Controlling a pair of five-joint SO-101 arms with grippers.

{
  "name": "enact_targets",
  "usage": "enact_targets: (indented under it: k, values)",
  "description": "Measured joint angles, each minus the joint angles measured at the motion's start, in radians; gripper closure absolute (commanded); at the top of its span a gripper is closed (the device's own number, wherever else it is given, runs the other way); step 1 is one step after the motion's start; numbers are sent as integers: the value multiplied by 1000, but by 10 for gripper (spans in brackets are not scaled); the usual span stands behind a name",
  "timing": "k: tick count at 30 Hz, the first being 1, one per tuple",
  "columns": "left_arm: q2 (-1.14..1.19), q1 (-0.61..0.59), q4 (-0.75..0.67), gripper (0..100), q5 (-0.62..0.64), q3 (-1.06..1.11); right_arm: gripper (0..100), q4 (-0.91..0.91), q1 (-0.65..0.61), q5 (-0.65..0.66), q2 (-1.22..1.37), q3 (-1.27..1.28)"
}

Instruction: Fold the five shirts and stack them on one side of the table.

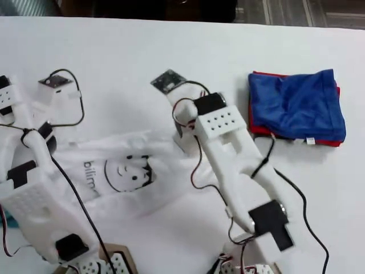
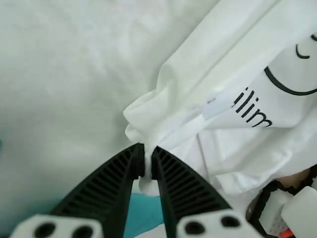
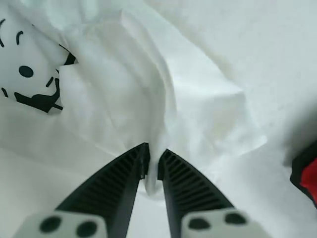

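The left claw (image 2: 147,159) is nipped tight on a bunched corner of the white shirt (image 2: 237,74). The right claw (image 3: 152,166) is likewise closed on a fold of the same cloth. Between them the shirt lies print-up on the worktop (image 1: 114,51), its long axis seemingly running claw to claw; collar and hem I cannot tell apart. To fold well, both claws should lift level, keep the edge taut and lay it over evenly. Beyond the right claw, away from the left, the blue shirt (image 1: 296,103) tops the red shirt (image 1: 262,130)
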Motion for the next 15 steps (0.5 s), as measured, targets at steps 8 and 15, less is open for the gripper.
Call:
enact_targets:
  k: [8,15]
  values:
    - [0,0,0,974,0,0,979,-14,0,0,-71,0]
    - [0,0,0,974,0,0,979,31,-86,2,-71,38]
